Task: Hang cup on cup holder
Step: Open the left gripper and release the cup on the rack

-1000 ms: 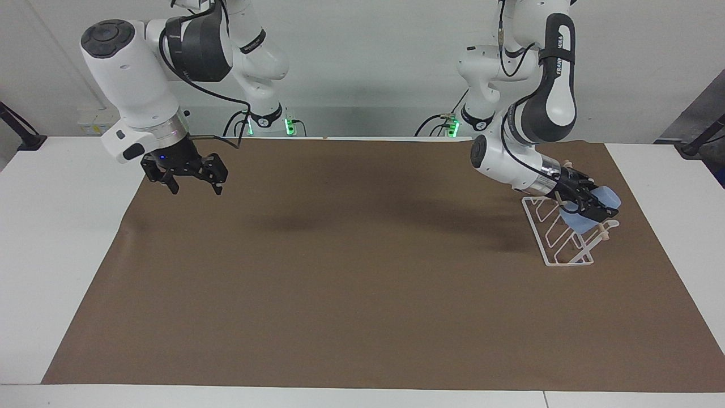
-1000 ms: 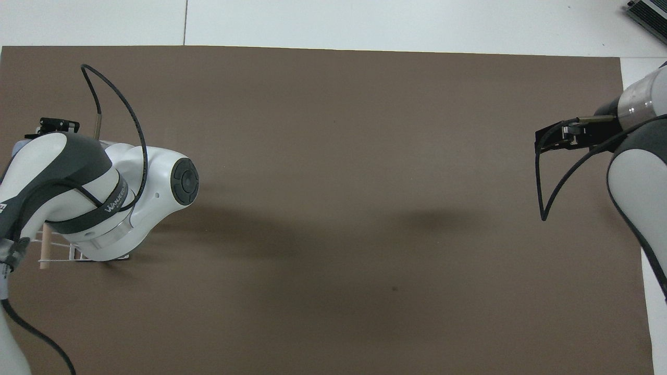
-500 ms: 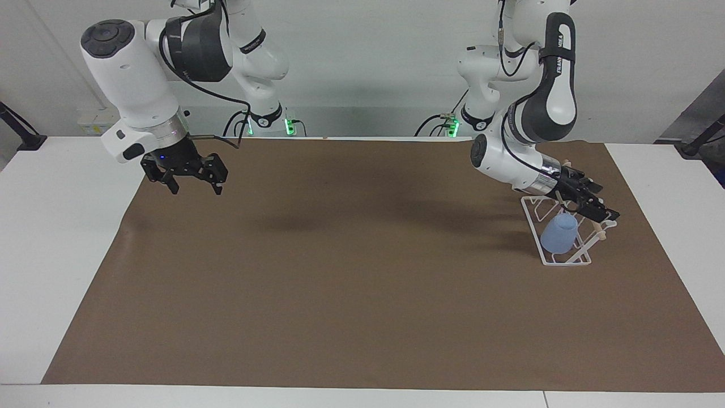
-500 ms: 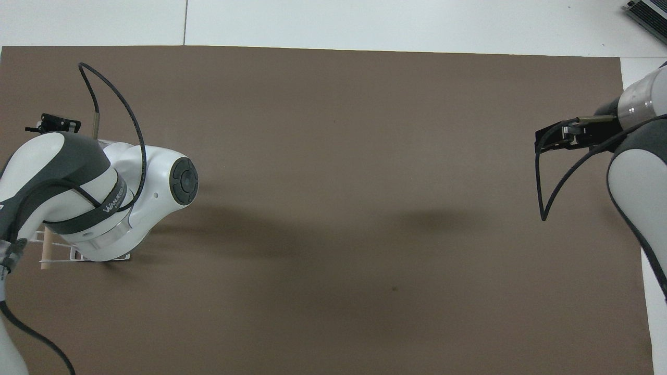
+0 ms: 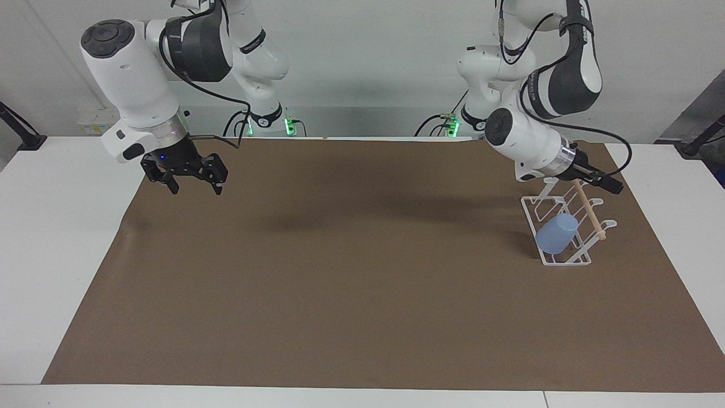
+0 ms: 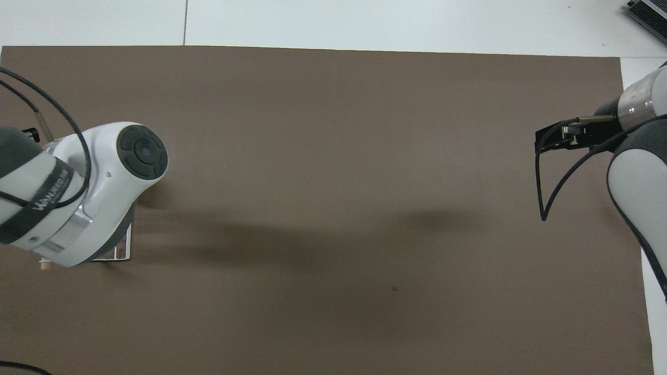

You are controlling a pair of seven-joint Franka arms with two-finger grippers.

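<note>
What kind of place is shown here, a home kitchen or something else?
Probably a robotics lab, not a kitchen: two Franka arms are mounted at a white table covered by a brown mat, bare except for a cup holder with a cup.

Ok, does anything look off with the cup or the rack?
Nothing stands out. The cup sits tilted on a slanted prong of the cup holder, base up, as hung. The left pincer is open, clear of it, above the rack.
</note>
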